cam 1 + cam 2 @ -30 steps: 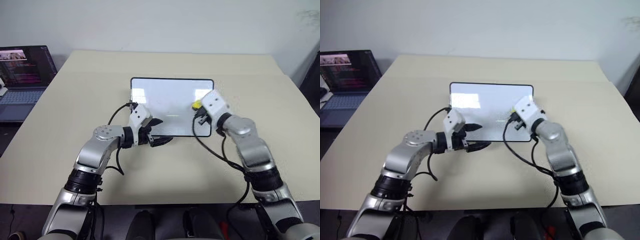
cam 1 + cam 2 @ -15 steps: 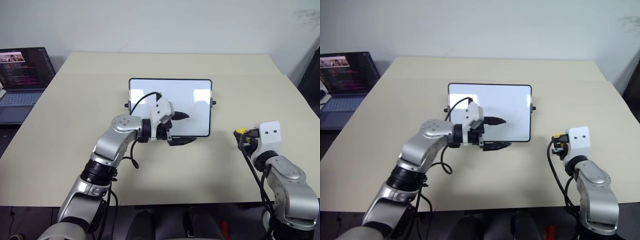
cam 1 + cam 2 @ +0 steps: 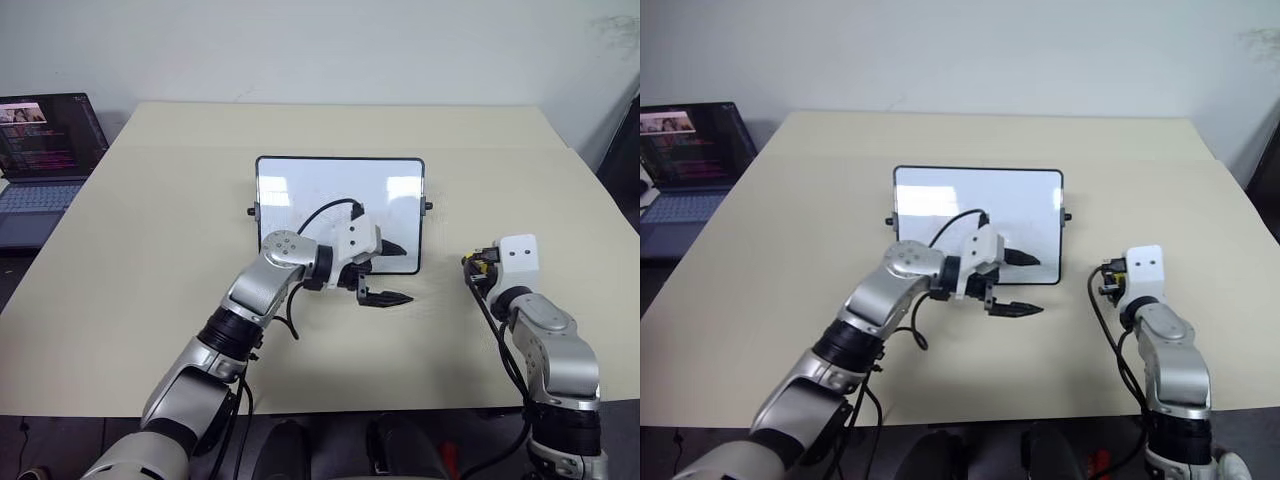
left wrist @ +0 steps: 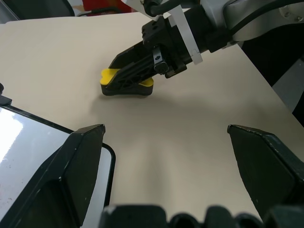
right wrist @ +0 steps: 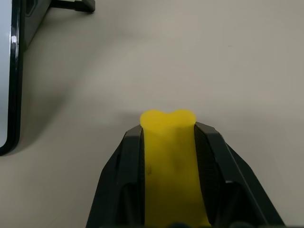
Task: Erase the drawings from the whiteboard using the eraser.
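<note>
The right gripper [image 5: 168, 142] is clamped on the yellow eraser [image 5: 169, 156], squeezing it between both fingers, low over the bare beige table [image 3: 180, 200]; the whiteboard [image 3: 335, 205] lies off to its left, well apart, its surface looking almost clean; any drawings are too faint to make out; the left gripper [image 3: 390, 272] hangs with fingers spread wide over the board's near right corner, between the board and the eraser; a laptop [image 3: 45, 150] sits far left, beyond the table's edge.
</note>
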Controlling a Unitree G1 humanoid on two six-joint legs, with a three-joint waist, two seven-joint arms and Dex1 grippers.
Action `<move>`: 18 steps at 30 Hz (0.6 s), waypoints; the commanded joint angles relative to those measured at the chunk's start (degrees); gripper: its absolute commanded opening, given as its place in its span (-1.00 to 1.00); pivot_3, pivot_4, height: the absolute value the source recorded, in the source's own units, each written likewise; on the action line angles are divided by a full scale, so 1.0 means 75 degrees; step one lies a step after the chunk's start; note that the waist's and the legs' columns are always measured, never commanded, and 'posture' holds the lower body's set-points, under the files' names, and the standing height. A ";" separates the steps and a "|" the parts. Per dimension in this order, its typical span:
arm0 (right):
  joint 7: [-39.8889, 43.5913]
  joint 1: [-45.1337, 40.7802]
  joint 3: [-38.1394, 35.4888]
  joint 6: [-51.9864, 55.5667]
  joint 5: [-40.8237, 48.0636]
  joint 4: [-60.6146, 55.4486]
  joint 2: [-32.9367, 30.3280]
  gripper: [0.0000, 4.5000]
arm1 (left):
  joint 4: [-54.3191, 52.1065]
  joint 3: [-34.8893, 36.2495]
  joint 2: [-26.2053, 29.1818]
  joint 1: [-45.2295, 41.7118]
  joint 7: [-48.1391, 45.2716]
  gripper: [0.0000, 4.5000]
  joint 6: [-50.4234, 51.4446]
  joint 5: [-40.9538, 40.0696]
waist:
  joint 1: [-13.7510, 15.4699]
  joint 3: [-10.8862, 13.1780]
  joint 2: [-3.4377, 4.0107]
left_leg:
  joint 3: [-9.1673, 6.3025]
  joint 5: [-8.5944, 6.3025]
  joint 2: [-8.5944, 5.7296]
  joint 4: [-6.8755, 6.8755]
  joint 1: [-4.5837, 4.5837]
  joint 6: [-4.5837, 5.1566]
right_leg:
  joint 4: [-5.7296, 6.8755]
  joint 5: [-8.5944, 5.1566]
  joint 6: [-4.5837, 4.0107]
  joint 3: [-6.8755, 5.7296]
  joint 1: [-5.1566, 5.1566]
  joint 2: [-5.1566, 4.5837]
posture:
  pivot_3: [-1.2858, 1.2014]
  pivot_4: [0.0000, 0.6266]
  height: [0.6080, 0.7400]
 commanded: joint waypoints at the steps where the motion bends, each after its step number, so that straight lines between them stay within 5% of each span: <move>1: 0.0001 -0.0087 -0.0034 -0.0145 0.0127 -0.0072 -0.0168 -0.35 | -0.0012 0.0158 -0.0026 -0.0130 0.0136 1.00 -0.0167 0.0090 | 0.0000 0.0000 0.0000 | 0.0000 0.0000 0.0000 0.0001 0.0000 0.0000 | 0.0001 0.0000 0.0000 0.0000 0.0000 0.0000 | 0.03 -0.52 1.00; 10: 0.0020 -0.0011 0.0040 -0.0002 0.0378 -0.0140 -0.0342 0.98 | -0.0180 0.0078 0.0021 -0.0038 0.0206 1.00 0.0032 0.0169 | -0.0001 0.0000 0.0000 | -0.0002 0.0000 0.0000 0.0001 0.0002 0.0000 | 0.0004 0.0000 0.0000 -0.0002 0.0000 0.0005 | 0.03 -0.52 1.00; 18: 0.0109 0.0016 -0.0353 0.0192 0.1013 -0.1121 -0.0358 0.98 | -0.0322 0.0097 0.0034 -0.0047 0.0404 1.00 0.0048 0.0388 | 0.0001 0.0000 0.0001 | -0.0004 0.0000 0.0000 0.0001 0.0001 0.0000 | 0.0004 0.0000 0.0001 -0.0003 0.0000 0.0005 | 0.03 -0.52 1.00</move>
